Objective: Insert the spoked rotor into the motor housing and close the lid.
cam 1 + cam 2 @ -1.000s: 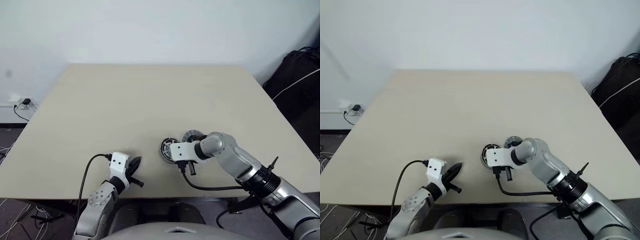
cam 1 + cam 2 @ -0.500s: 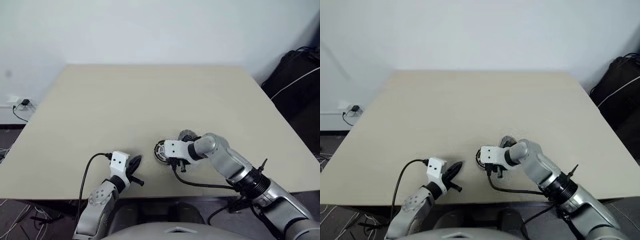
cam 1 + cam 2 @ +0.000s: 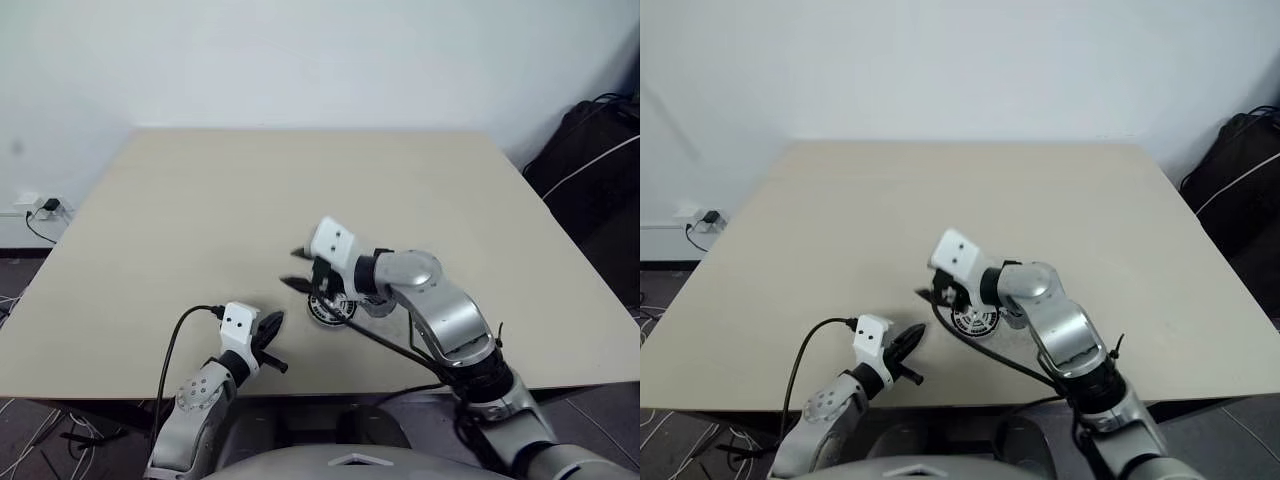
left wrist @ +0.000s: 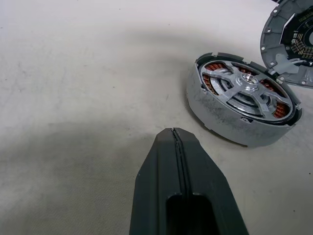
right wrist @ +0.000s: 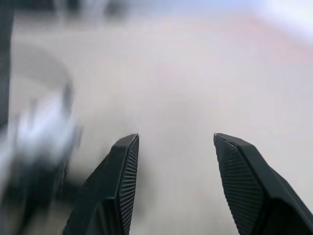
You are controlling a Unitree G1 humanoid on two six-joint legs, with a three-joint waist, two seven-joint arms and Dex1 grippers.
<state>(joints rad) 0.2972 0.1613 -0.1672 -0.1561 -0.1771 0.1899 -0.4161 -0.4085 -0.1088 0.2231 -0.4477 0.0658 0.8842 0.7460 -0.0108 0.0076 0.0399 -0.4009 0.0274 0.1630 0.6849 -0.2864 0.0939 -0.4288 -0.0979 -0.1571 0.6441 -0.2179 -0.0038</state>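
The right gripper (image 5: 173, 183) hangs above the table (image 3: 200, 210) with its fingers spread apart and nothing between them. Below it the spoked rotor (image 4: 244, 90) sits inside the motor housing (image 4: 220, 115), the lid (image 4: 288, 44) leaning just beside it. The left gripper (image 4: 174, 133) is pressed closed, empty, near the housing.

Our left gripper (image 4: 174, 133) sits low at the end of a bent left arm, its two black fingers (image 4: 166, 161) pressed flat together with only a thin seam between them and nothing in the jaws. Our right gripper (image 5: 176, 147) is raised on a sharply bent wrist, its ribbed fingers (image 5: 124, 169) standing well apart, with nothing between the jaws.
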